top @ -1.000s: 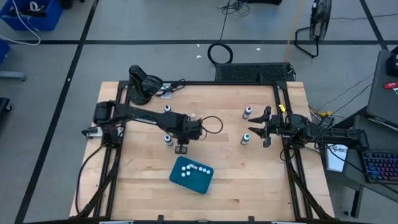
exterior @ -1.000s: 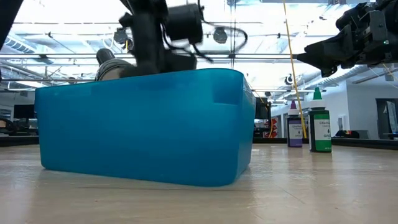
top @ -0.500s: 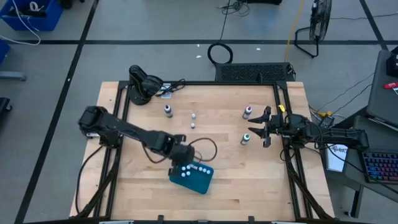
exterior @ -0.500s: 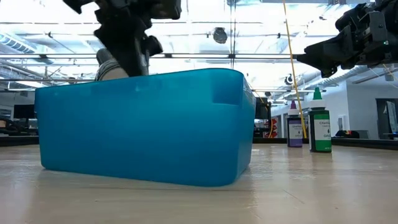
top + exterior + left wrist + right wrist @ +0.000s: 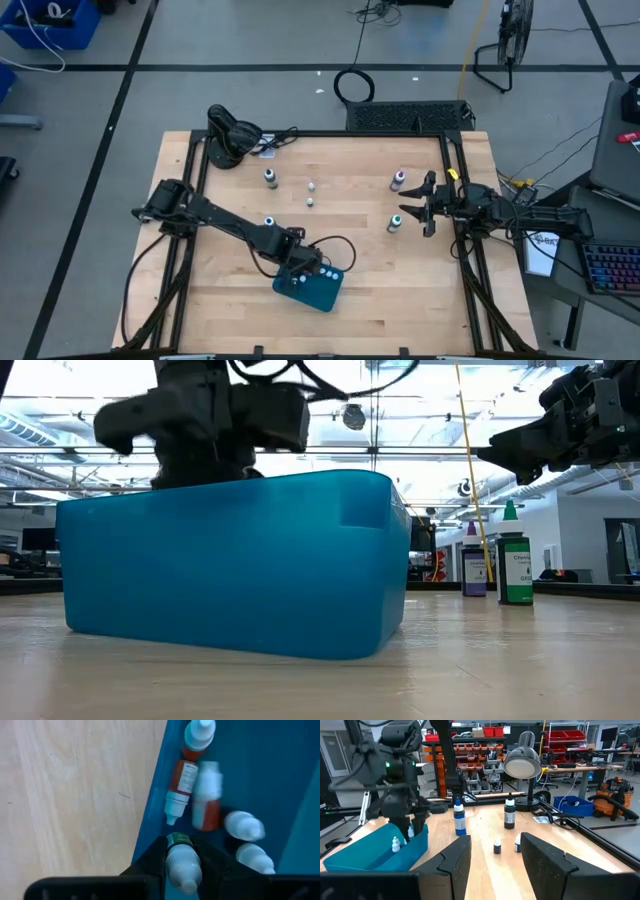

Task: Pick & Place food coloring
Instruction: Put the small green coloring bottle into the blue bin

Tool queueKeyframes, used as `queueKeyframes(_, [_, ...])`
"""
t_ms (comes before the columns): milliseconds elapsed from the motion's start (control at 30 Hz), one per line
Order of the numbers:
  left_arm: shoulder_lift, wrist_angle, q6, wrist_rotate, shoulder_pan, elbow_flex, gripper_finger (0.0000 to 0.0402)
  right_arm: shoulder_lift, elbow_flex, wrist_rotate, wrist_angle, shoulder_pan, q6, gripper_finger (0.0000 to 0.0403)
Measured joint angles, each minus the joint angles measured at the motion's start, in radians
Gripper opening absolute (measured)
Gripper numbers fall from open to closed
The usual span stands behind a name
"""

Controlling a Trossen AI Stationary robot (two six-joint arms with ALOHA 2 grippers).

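One tiny white-capped dropper bottle (image 5: 182,862) is pinched in the left hand (image 5: 181,870) over the teal plastic tray (image 5: 318,290); releasing high, it might bounce out. Right hand (image 5: 417,204) waits open.

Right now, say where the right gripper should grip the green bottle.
Grip the green bottle by its body below the cap, level from the right gripper side: it stands upright, clear of the purple bottle. The left gripper holds a dropper bottle.

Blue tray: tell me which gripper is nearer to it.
Left. The left gripper is right over the blue tray, holding a small bottle. The right gripper waits far off at the table's right edge, open.
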Motion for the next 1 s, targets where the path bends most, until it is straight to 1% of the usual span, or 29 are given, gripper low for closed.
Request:
queueKeyframes(200, [0.015,0.032,-0.011,0.001,0.002,0.0,0.0066,0.0,0.0,0.0,-0.001,0.0,0.0,0.016])
queueKeyframes(500, [0.039,0.022,-0.037,0.024,0.01,-0.016,0.0066,0.001,0.0,0.0,-0.004,0.0,0.0,0.016])
queueKeyframes(833, [0.065,0.062,-0.036,0.091,0.022,-0.023,0.0066,0.001,0.0,0.0,-0.004,0.0,0.0,0.016])
queueKeyframes(900, [0.065,0.067,-0.036,0.098,0.022,-0.023,0.0075,0.001,0.0,0.0,-0.003,0.0,0.0,0.016])
queueKeyframes(1000, [0.065,0.068,-0.036,0.098,0.022,-0.023,0.0112,0.001,0.0,0.0,-0.004,0.0,0.0,0.016])
